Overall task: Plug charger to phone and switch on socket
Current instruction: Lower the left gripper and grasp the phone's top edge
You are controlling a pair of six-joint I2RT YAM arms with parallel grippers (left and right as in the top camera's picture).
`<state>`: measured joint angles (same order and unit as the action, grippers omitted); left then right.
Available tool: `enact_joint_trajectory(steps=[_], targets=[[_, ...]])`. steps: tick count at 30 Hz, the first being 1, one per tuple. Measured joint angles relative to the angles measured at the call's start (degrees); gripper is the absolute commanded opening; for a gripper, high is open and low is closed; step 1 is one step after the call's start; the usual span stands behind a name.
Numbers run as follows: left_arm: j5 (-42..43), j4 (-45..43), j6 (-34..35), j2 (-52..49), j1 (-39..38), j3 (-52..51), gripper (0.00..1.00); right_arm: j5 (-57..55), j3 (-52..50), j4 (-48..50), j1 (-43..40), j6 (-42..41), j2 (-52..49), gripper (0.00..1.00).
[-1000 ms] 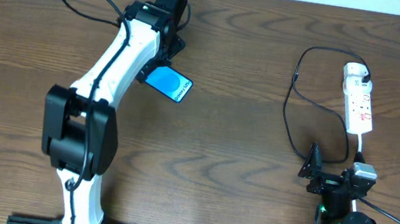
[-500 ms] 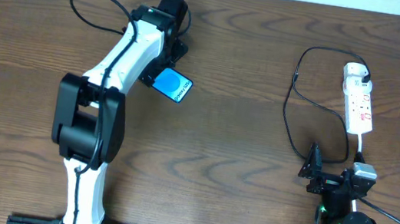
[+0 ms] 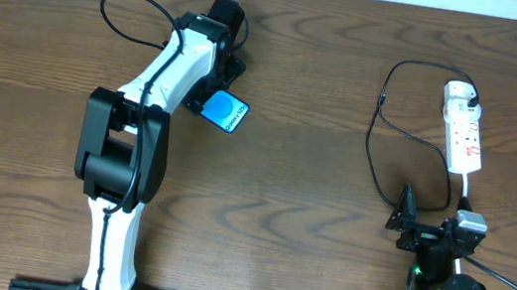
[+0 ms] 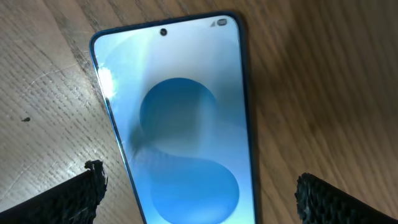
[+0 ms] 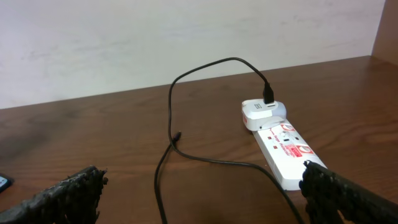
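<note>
**Left arm (image 3: 164, 67), overhead view, change over the last second.** The dark elbow block (image 3: 120, 152) has swung toward the phone (image 3: 227, 113). It began well off to the phone's lower left and now sits nearer to it and farther up the frame, so the white forearm climbs less steeply to the wrist. The wrist housing (image 3: 223, 15), over the phone's far end, has edged slightly rightward (a small shift beside the elbow's). The arm's black cable loop (image 3: 121, 7), left of the phone, has drawn closer to it.
</note>
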<state>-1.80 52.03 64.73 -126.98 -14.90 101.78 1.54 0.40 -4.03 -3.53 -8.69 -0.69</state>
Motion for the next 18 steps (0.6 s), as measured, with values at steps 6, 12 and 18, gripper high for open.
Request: enact_joint_trajectory(steps=[6, 12, 18], targets=[[0.0, -0.07, 0.0, -2.58, 0.22, 0.0, 0.99, 0.0, 0.0, 0.0, 0.0, 0.0, 0.0, 0.99], [0.02, -0.44, 1.05, -2.69, 0.22, 0.0, 1.0, 0.0, 0.0, 0.0, 0.0, 0.0, 0.0, 0.99], [0.11, 0.46, 1.33, -3.39, 0.22, 0.0, 0.96, 0.0, 0.0, 0.0, 0.0, 0.0, 0.0, 0.99]])
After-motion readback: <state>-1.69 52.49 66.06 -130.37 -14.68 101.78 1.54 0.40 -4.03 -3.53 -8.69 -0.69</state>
